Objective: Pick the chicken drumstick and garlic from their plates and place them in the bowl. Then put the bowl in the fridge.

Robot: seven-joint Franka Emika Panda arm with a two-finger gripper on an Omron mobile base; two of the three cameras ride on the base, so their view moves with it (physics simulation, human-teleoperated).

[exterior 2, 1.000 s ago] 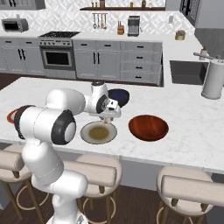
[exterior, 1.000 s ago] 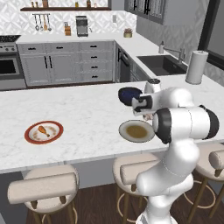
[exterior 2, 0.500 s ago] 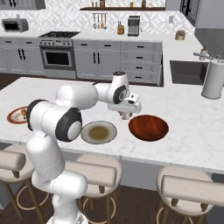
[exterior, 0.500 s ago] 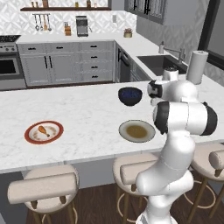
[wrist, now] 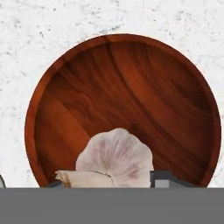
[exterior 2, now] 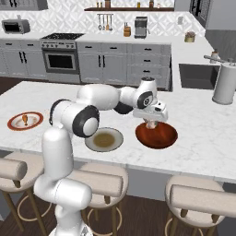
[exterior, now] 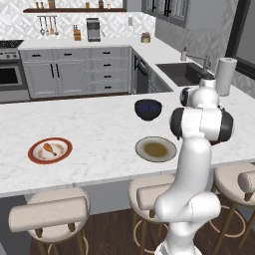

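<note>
My gripper (exterior 2: 150,121) hangs just above the reddish-brown bowl (exterior 2: 156,136) and is shut on the garlic (exterior 2: 150,125). In the hand view the pinkish garlic bulb (wrist: 114,158) sits between the dark fingertips (wrist: 164,178), over the near part of the bowl (wrist: 131,87), which holds nothing else. The chicken drumstick (exterior: 49,148) lies on the red-rimmed plate (exterior: 37,158) far to the left, also seen as the drumstick (exterior 2: 26,120). The grey-rimmed plate (exterior: 156,149) with its brown centre is bare. The fridge is out of view.
A dark blue bowl (exterior: 148,109) stands behind the grey-rimmed plate. A paper towel roll (exterior 2: 224,84) and a sink (exterior: 183,72) are at the right. Stools (exterior 2: 198,198) line the counter's near edge.
The arm has swung right from above the grey-rimmed plate to above the reddish-brown bowl, carrying the garlic with it.
</note>
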